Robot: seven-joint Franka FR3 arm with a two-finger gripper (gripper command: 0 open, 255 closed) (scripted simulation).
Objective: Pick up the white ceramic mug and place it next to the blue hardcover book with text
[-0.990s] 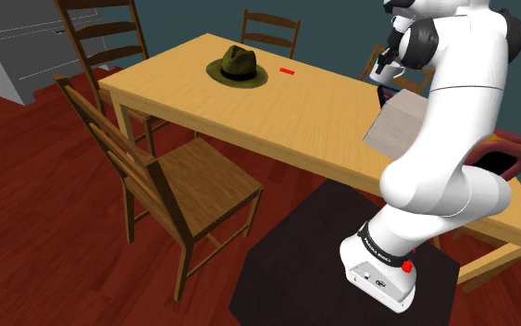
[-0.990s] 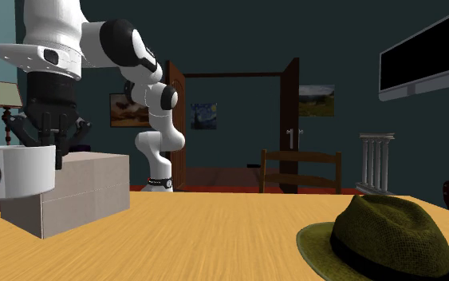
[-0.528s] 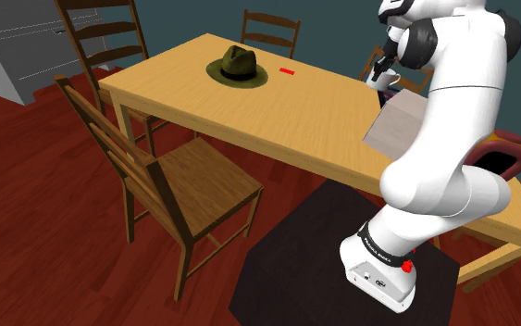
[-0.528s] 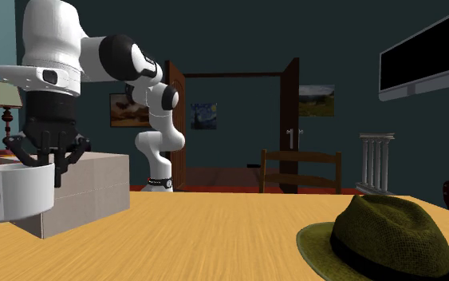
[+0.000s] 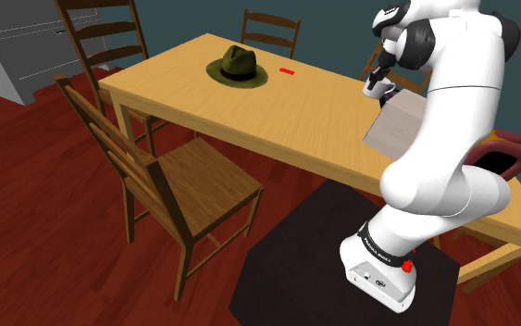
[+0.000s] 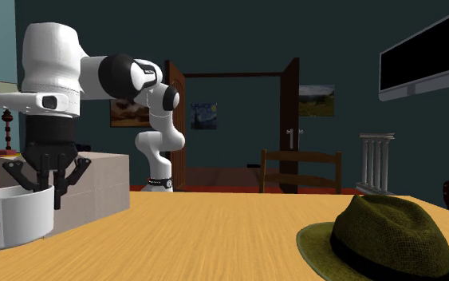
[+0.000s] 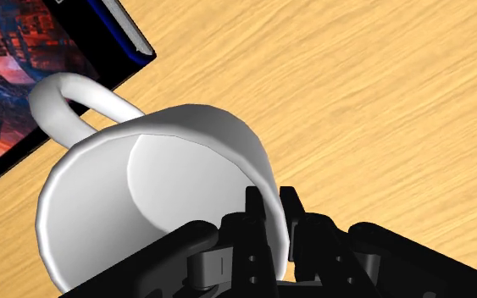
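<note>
**Hidden or cut off.** In the shoulder view the gripper (image 5: pixel 457 102) covered part of the mug (image 5: pixel 387 89). Much of its white body showed below the fingers, at the far side of the counter (image 5: pixel 249 111), just behind the grey box (image 5: pixel 395 125). In the second exterior view the mug (image 6: pixel 11 217) was cut by the picture's left edge, and the round mark on its side was half visible. No view showed whether the mug's base touched the counter. In the wrist view the book (image 7: pixel 24 68) was cut off at the picture's corner. A blue edge and a red-orange cover showed, and no text could be read.

**Jaws.** They were pinching the mug's wall at the rim, one inside the cup and one outside. The mug (image 7: pixel 143 195) lay just beside the book, with its handle on the book's side and overlapping the book's edge.

**Change from 1.0 s earlier.** In the second exterior view the hand and the mug stood lower. The mug's rim had dropped from about level with the box's top to below it. The hat (image 6: pixel 390 231) had not moved.
</note>
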